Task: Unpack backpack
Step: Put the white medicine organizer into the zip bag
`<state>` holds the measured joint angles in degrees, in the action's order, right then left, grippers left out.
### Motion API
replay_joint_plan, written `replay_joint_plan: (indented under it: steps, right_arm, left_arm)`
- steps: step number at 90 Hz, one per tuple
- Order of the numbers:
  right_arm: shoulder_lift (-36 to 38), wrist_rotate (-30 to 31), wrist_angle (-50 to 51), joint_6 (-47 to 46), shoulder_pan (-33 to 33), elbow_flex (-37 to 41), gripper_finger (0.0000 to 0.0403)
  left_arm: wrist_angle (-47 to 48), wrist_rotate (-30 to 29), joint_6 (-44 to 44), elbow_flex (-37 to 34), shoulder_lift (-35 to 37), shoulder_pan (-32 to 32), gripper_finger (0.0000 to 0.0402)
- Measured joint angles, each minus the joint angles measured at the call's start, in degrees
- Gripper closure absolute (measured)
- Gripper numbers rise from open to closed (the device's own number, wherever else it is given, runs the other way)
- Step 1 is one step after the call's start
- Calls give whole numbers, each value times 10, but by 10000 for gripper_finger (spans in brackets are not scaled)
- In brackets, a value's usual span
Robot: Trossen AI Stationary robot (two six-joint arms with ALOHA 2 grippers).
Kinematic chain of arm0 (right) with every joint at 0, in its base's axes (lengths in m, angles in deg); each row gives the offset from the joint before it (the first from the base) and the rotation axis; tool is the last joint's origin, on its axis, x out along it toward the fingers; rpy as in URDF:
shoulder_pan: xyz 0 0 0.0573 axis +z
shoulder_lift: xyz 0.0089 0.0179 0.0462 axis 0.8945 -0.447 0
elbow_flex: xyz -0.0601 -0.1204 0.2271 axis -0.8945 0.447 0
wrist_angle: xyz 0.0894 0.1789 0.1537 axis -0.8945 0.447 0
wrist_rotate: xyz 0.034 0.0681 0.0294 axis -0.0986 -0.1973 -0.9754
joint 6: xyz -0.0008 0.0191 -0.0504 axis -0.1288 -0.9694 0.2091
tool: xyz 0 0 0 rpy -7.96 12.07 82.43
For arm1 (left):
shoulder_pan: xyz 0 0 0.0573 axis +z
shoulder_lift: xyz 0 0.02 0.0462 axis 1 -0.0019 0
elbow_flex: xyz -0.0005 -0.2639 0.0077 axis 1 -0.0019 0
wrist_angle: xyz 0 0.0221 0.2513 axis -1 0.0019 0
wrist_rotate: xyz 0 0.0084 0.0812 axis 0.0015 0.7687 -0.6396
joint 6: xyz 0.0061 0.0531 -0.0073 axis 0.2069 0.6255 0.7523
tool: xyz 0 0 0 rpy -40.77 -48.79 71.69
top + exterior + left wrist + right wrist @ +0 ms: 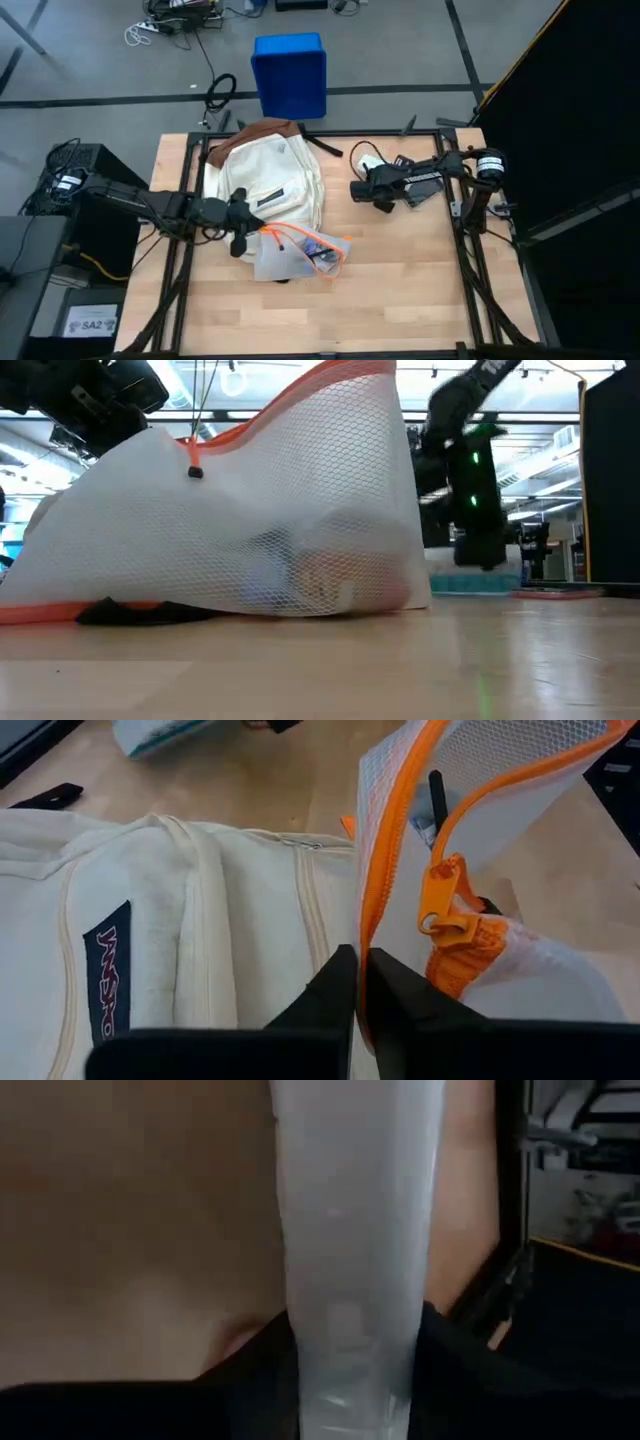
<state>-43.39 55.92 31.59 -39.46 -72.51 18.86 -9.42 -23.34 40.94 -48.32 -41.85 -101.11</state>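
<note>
Backpack (270, 180) beside left fingers (335, 995) (apparently) —

Site type: robotics lab/workshop. You've got a light wood-plank bench w/ black metal frame (400, 300), grey concrete floor w/ loose cables (170, 25), a blue plastic crate (290, 75), black computer case (85, 160) at the left; low view shows open hall w/ ceiling strip lights.

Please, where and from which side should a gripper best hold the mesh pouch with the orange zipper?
Probably at its orange zipper edge, where the left gripper is already shut on it, coming from the backpack side. That hem is a thin, stiff ridge standing up, so two fingers close across it easily; the mesh pouch body is loose and bulging. The right gripper holds a pale thing apart.
</note>
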Motion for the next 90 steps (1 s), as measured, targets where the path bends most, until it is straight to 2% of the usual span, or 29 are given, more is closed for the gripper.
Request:
replay_joint_plan:
  steps: [16, 28, 38, 47, 65, 75, 90]
  right_arm:
    - [48, 7, 115, -78, 64, -115, 291]
    - [115, 9, 90, -99, 123, -184, 291]
    - [175, 4, -8, -72, 181, -201, 291]
    - [211, -16, -160, -12, 233, -194, 291]
    - [185, -106, -449, 120, 298, -188, 291]
    - [142, -153, -502, 139, 300, -188, 291]
    - [93, -178, -483, 107, 290, -187, 291]
  left_arm:
    - [2, 5, 0, 0, 0, 0, 402]
    - [2, 6, 0, 0, 0, 0, 402]
    - [2, 6, 0, 0, 0, 0, 402]
    - [0, 6, -3, 0, 0, 0, 402]
    - [-16, 6, -5, 0, 0, 0, 402]
    - [-17, 6, -8, 0, 0, 0, 402]
    - [-17, 6, -14, 0, 0, 0, 402]
